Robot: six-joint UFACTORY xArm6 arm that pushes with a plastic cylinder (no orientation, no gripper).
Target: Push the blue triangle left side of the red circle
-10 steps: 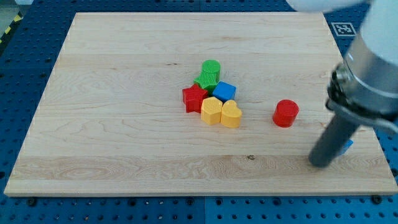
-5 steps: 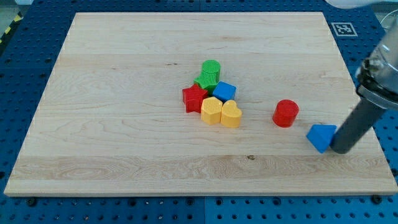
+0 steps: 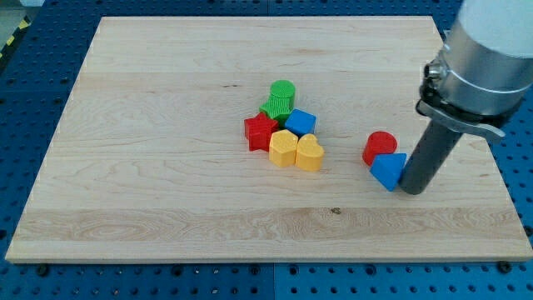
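Hand there is none, so nothing is gripped; my tip (image 3: pixel 412 190) presses the small blue plastic triangle block (image 3: pixel 388 170) from the side toward the desk's right edge; the triangle touches the red round plastic block (image 3: pixel 381 146) on the side nearer the bottom edge of the pale wooden desk (image 3: pixel 166 125); it has yet to travel round to the red circle's left side.
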